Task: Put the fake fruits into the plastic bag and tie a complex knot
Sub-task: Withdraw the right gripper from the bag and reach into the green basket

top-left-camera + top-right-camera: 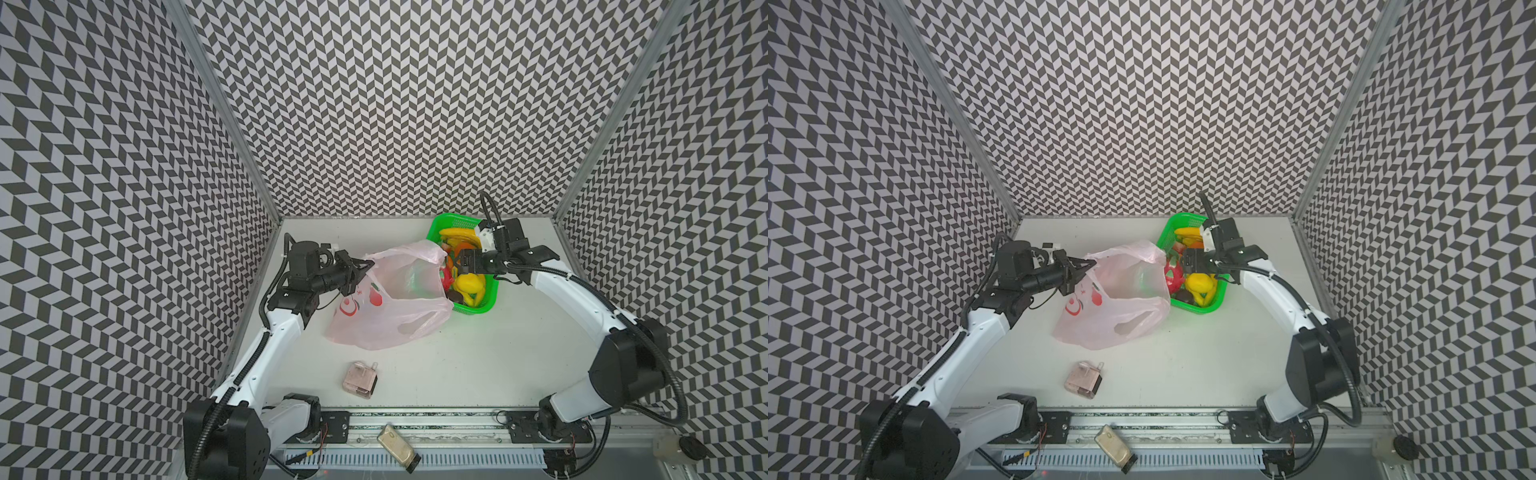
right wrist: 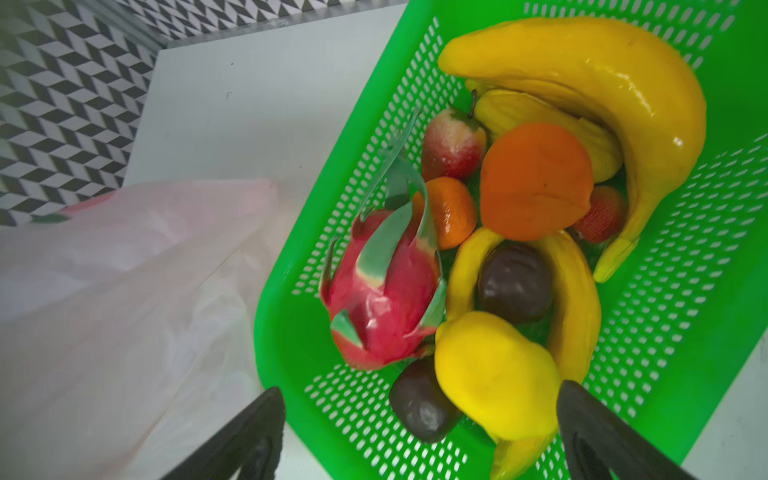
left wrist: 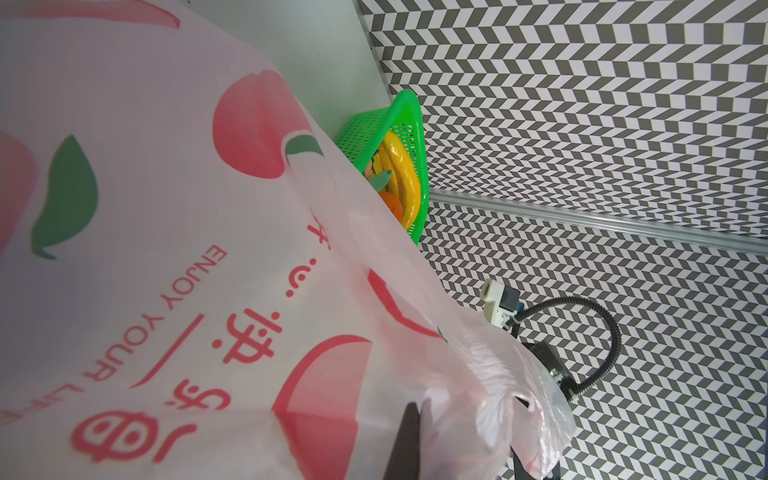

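while nothing seems to have gone into the bag yet, the set-up for loading looks ready. over on the left, the left claw (image 1: 370,263) is clamped shut on the rim of the plastic bag (image 1: 390,318), holding that edge up so the mouth gapes toward the basket. the rest of the bag slumps on the tabletop (image 1: 519,353), and as far as i can see through the thin film it holds no fruit. its handle loops hang loose, with no knot begun. just right of the bag sits the green basket (image 1: 492,296), and the fake fruits (image 2: 498,374) are heaped in it: bananas (image 2: 623,83), an orange (image 2: 536,178), strawberries, a dragon fruit (image 2: 382,299) and dark brown ones. the right claw (image 1: 457,262) hovers over that heap with its jaws spread wide and nothing between them. as i judge it, every fruit remains to be moved, with the tying to come after that.
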Motion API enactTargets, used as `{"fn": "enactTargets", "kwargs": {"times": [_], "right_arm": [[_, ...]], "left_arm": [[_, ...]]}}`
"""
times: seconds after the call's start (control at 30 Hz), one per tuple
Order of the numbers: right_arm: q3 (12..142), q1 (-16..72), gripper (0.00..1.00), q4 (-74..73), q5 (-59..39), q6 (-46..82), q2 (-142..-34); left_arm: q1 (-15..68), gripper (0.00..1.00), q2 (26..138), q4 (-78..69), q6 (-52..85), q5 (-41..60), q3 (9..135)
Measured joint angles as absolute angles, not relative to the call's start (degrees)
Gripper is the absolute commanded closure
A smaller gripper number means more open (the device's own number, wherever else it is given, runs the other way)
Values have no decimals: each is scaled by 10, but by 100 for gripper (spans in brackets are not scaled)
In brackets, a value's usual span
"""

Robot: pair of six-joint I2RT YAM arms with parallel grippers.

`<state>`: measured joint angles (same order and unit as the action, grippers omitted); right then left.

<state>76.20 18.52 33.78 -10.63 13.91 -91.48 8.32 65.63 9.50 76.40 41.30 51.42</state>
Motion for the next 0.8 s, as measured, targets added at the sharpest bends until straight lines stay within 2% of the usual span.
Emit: {"fn": "enactTargets", "kwargs": {"times": [0.33, 0.63, 0.8], "right_arm": [[830, 160, 1, 319, -58, 146, -1039], [850, 151, 0, 284, -74, 156, -1110], [856, 151, 3, 262, -89, 161, -1127]], "left_arm": [[83, 100, 656, 95, 764, 416, 514], [83, 100, 653, 95, 764, 417, 514], [83, 100, 649, 95, 764, 417, 514]]}}
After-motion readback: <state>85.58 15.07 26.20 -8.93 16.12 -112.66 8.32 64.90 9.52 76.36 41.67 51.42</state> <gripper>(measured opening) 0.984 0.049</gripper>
